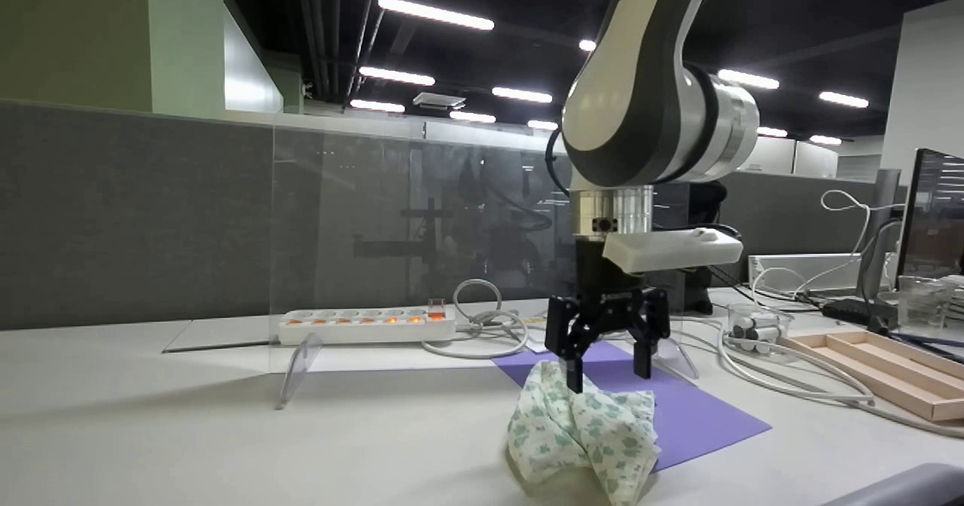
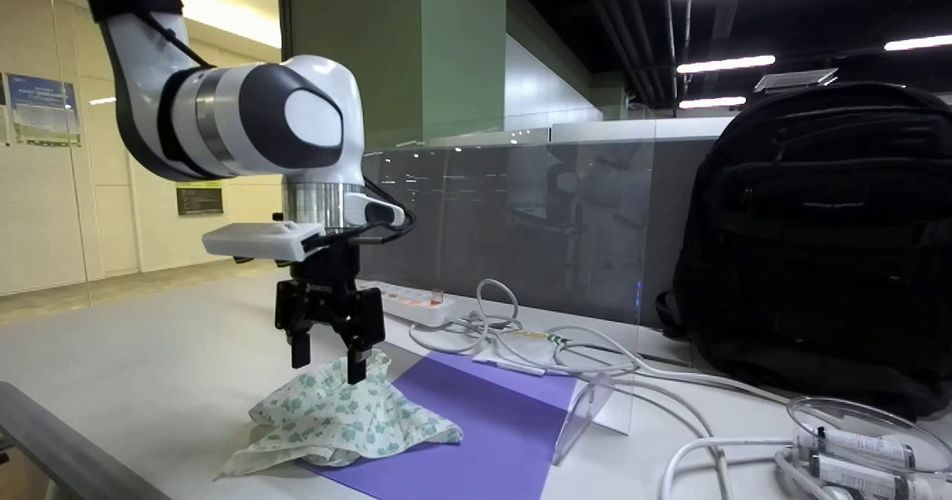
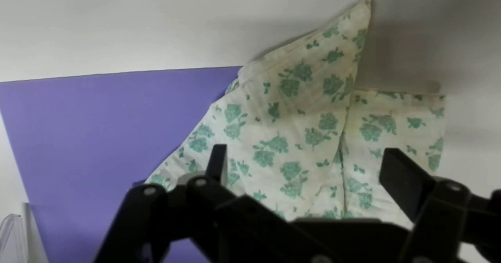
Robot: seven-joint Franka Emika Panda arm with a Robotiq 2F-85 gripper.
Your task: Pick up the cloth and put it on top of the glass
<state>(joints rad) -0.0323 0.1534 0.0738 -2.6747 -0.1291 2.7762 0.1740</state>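
Observation:
The cloth [image 1: 617,434] is white with green flowers and lies crumpled, partly on a purple sheet [image 1: 704,425] and partly on the white table. It also shows in an exterior view [image 2: 338,414] and fills much of the wrist view [image 3: 293,110]. My gripper [image 1: 608,376] points down with its fingers apart, over the cloth's raised part; it also shows in an exterior view [image 2: 329,364]. In the wrist view the gripper [image 3: 305,163] has cloth below and between its fingertips, not pinched. I cannot make out a separate drinking glass; whether something is under the cloth is hidden.
A clear upright panel [image 1: 346,212] on clear feet stands behind the sheet. A white power strip [image 1: 367,330] and loose white cables lie behind. A clear round container [image 2: 866,448] holds small bottles. A wooden tray [image 1: 889,367] and a black backpack [image 2: 825,247] stand nearby.

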